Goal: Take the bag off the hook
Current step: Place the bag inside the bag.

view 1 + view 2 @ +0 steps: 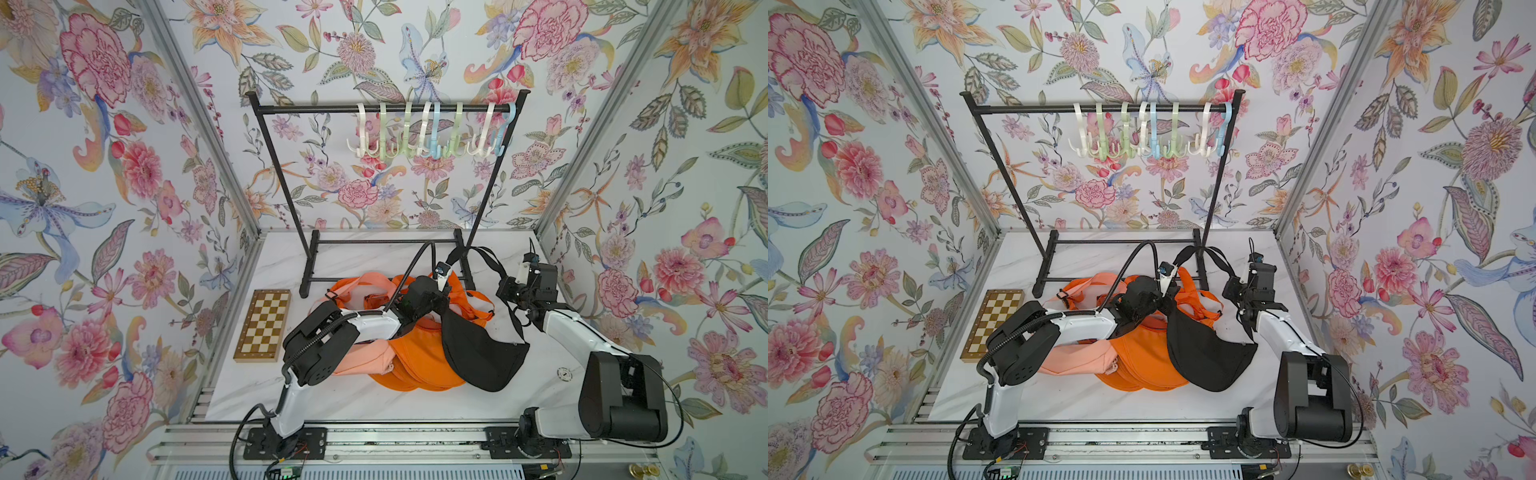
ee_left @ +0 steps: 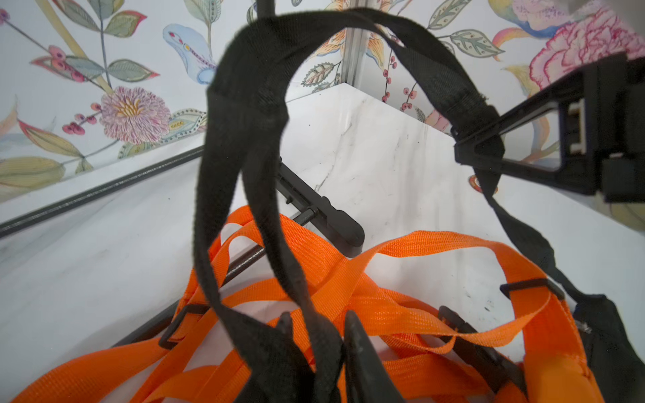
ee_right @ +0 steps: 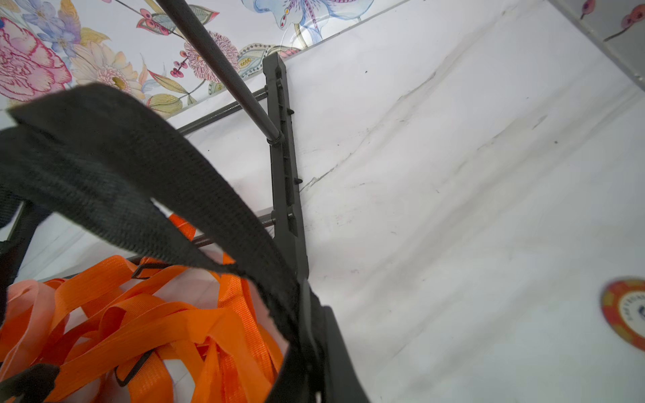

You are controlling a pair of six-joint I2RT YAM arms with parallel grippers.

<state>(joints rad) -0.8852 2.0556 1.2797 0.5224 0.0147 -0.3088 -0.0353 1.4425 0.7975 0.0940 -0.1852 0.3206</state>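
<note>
1. A wooden chessboard [image 1: 262,325] lies flat near the left edge of the white marble bench [image 1: 374,399], just in front of the left foot of the black garment rack [image 1: 291,174].
2. An orange bag [image 1: 415,359] is slumped mid-bench, its webbing straps [image 2: 384,303] tangled in loose loops towards the rack's base.
3. A peach bag [image 1: 365,359] lies against the orange one on its left side, touching it.
4. A red-and-orange poker chip [image 3: 626,312] lies flat on the bench on the right, apart from the bags.
5. Floral wallpaper [image 1: 104,166] covers the three walls, with aluminium posts [image 1: 199,108] at the back corners.
</note>
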